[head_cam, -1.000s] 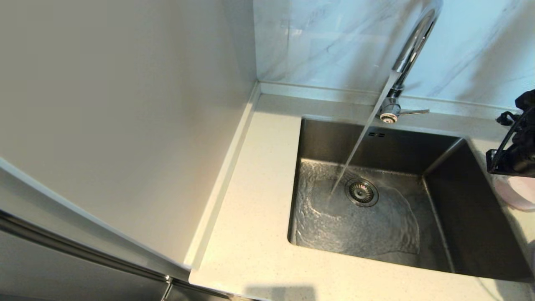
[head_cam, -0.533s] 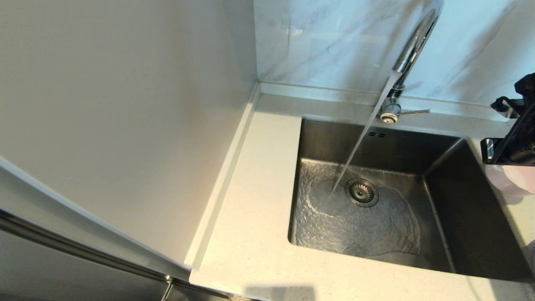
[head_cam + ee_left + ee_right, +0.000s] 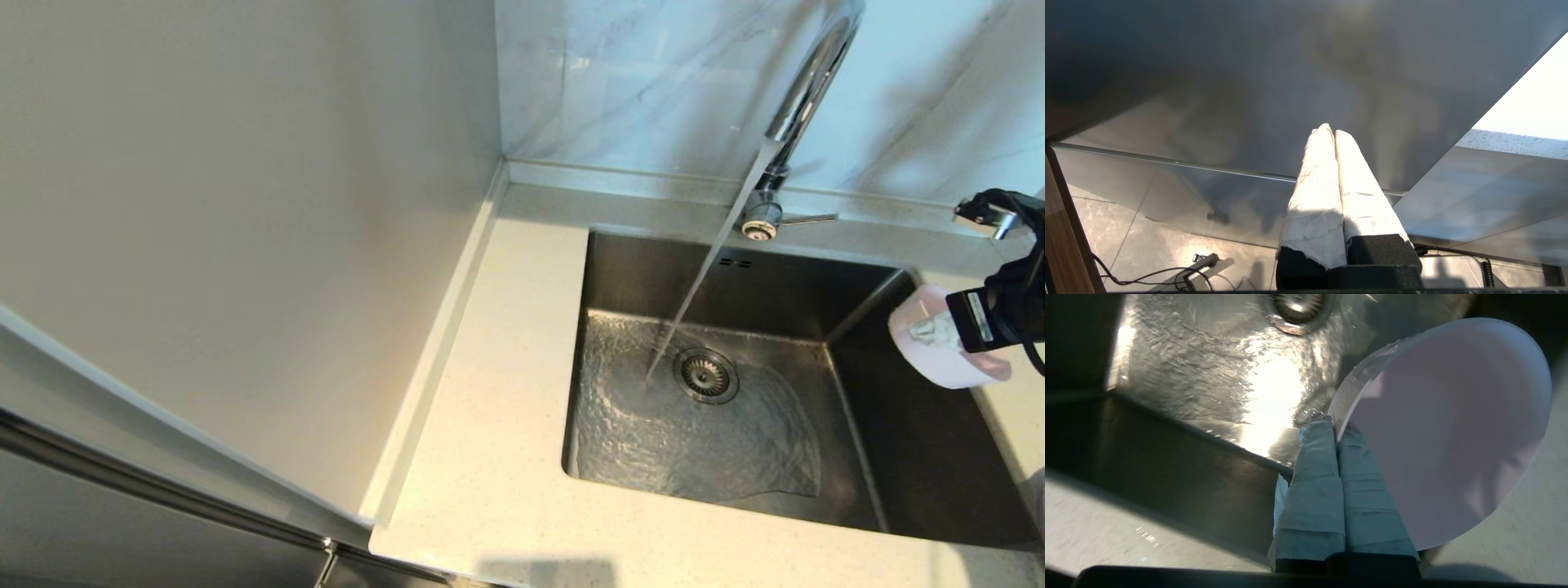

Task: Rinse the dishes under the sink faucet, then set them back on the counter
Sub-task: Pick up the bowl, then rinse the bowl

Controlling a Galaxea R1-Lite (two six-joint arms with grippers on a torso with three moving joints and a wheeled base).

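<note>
My right claw (image 3: pixel 1336 426) hangs at the right edge of the square brushed stainless-steel sink (image 3: pixel 735 282), its two tape-wrapped fingers (image 3: pixel 1316 473) pressed together on the rim of a pale pink round dish (image 3: pixel 1447 433). In the right wrist view the rim runs between the fingertips, and the dish stands tilted on edge, its smooth face turned toward the camera; I cannot tell from here whether it is the flat plate or the bowl. In the head view the same dish (image 3: pixel 931 339) sits just ahead of my claw (image 3: pixel 939 331), over the right wall of the sink and clear of the cream-white speckled stone table (image 3: pixel 490 457). Well away from my claw, toward the middle of the basin, a slanting stream of water falls from the tall chrome gooseneck faucet (image 3: pixel 804 98) and lands just beside the round metal drain strainer (image 3: pixel 706 376), spreading in ripples over the sink floor. The dish is not under the stream. My left claw (image 3: pixel 1334 131) is parked far from the sink, beside a grey panel above a tiled floor, its white-wrapped fingers (image 3: pixel 1314 183) closed against each other on nothing.
</note>
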